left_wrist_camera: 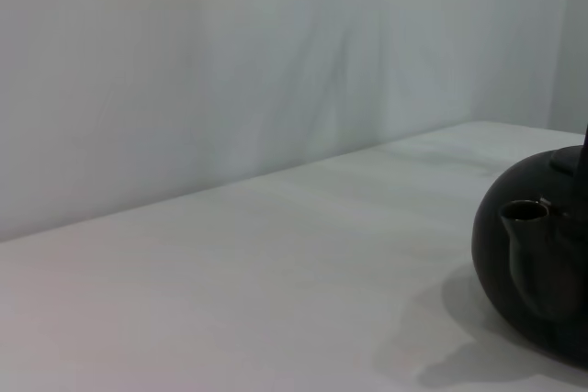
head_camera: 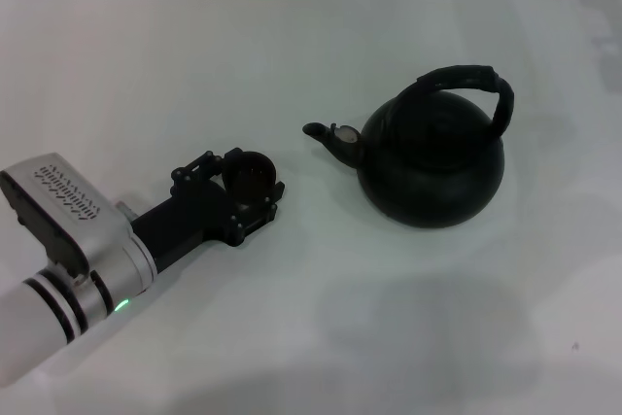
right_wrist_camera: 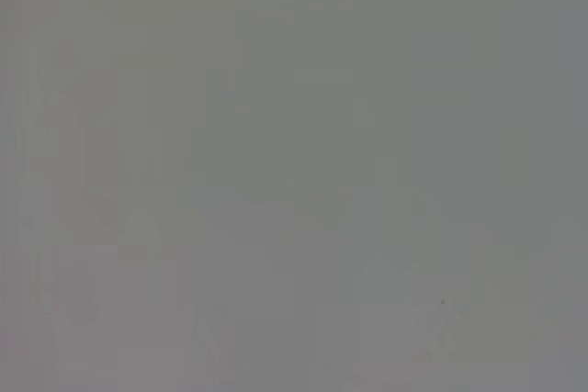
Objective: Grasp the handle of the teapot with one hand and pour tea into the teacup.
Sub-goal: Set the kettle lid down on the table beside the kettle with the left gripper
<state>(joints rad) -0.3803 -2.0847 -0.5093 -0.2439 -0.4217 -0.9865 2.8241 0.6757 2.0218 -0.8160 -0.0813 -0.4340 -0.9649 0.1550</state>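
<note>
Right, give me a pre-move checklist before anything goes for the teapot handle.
1. Teapot upright on the table: ok.
2. Handle arched over the top with nothing on it: ok.
3. Spout pointing toward the teacup, a gap between them: ok.
4. Left gripper around the teacup, fingers on either side: ok, though a firm grasp cannot be told.
5. Teacup empty and level: cannot tell.
6. Right gripper ready near the handle: not ok, it shows in no view and the right wrist view shows only a blank surface.
</note>
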